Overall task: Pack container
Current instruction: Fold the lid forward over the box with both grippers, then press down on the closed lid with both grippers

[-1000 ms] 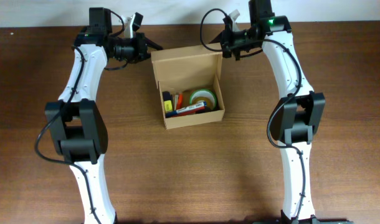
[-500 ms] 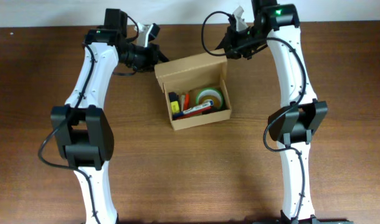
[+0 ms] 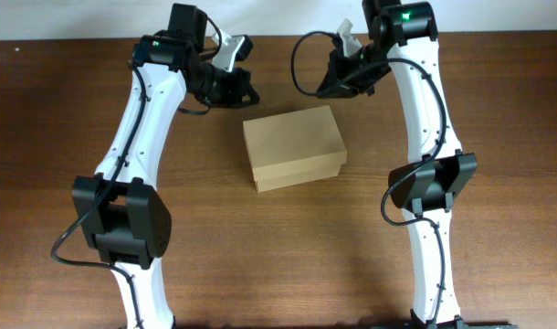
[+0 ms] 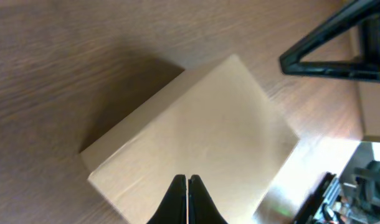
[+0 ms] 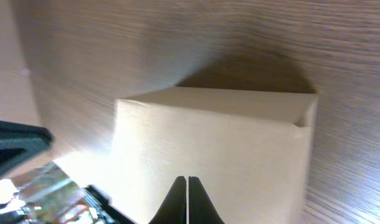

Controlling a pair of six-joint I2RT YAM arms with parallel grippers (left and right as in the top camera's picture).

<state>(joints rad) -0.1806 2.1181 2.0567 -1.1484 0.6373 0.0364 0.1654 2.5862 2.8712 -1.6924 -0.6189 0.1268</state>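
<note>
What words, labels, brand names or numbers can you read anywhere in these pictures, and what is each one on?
None: no readable text shows in any view.
The container: plain cardboard, lid shut, no print or label on the faces that show.
The left arm: no lettering legible.
The right arm: only a green light, no characters.
</note>
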